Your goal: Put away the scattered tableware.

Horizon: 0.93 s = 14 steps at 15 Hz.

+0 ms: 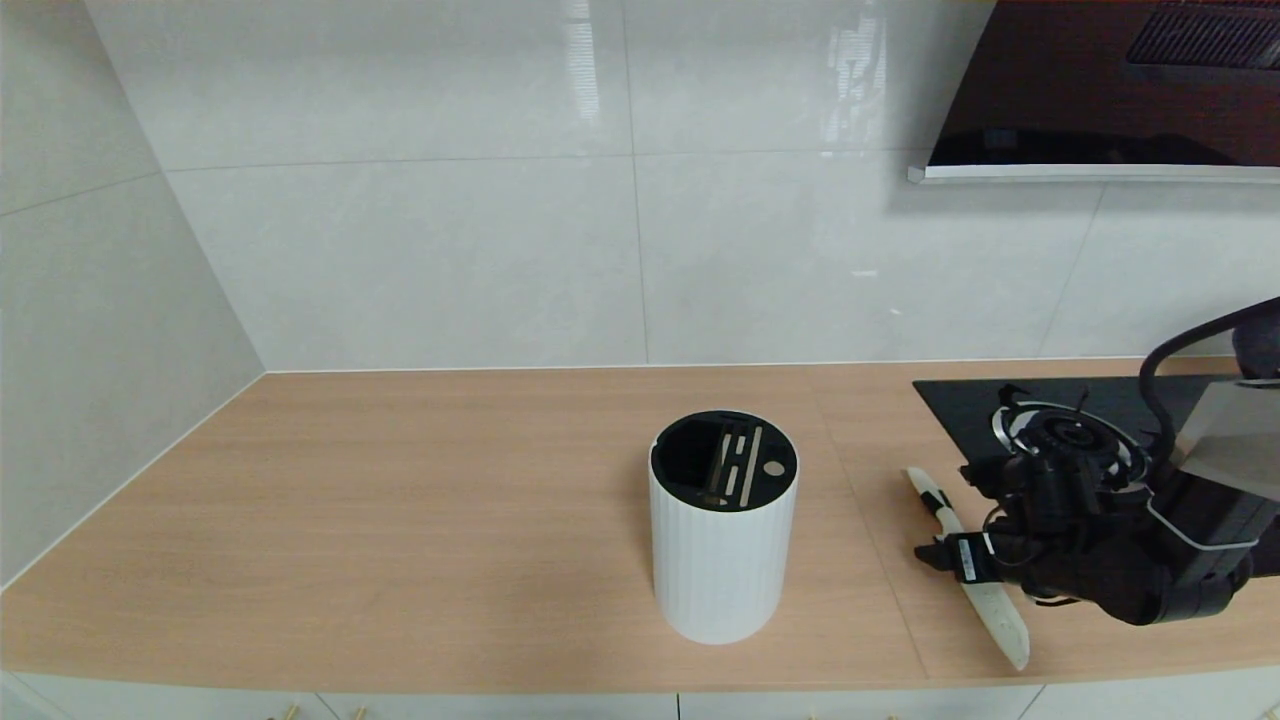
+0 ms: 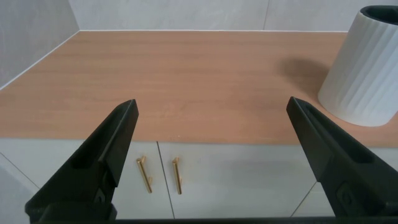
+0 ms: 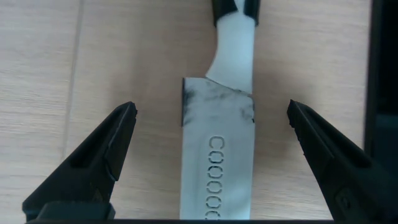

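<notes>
Knife, flat at front edge of counter: grasp step in hand; right gripper splayed wide over it, needing descent and closure before transfer to holder.

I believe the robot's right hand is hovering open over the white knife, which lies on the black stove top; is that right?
Not quite: the right hand does hover open over the white-bladed knife, but the knife lies on the light wooden counter beside the black stove top, not on it, as the head view shows.
</notes>
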### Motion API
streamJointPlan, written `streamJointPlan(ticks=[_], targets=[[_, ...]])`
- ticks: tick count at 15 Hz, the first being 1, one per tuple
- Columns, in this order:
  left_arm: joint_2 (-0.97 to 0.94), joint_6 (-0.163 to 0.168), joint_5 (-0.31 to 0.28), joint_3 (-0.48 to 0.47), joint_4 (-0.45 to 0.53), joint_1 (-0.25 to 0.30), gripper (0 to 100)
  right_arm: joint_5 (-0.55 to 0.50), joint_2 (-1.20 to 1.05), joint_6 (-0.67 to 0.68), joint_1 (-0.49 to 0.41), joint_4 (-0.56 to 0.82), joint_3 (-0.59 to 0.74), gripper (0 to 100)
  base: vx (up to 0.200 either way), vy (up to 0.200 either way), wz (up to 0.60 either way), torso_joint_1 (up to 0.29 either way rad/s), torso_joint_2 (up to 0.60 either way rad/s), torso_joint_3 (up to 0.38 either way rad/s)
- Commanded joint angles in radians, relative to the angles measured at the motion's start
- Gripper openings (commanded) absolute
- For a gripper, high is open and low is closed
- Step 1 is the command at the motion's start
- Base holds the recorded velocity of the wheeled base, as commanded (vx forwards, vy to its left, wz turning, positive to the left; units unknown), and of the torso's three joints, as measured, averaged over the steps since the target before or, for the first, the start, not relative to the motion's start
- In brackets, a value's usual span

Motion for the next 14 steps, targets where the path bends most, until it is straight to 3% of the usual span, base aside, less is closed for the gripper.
streamJointPlan(ticks=[1,5,6,14], targets=[[0.0,0.0,0.0,0.0,0.0,0.0,100,-0.001,0.009,0.0,0.0,0.0,-0.003,100,0.0,0.0,0.0,0.0,0.0,0.0],[0.0,0.001,0.0,0.0,0.0,0.0,100,-0.007,0.011,0.0,-0.002,-0.013,-0.005,100,0.0,0.0,0.0,0.0,0.0,0.0],[0.0,0.0,0.0,0.0,0.0,0.0,100,-0.007,0.011,0.0,-0.005,-0.013,-0.005,0,0.0,0.0,0.0,0.0,0.0,0.0],[0.0,0.0,0.0,0.0,0.0,0.0,100,-0.007,0.011,-0.003,-0.02,-0.013,-0.002,0,0.0,0.0,0.0,0.0,0.0,0.0]])
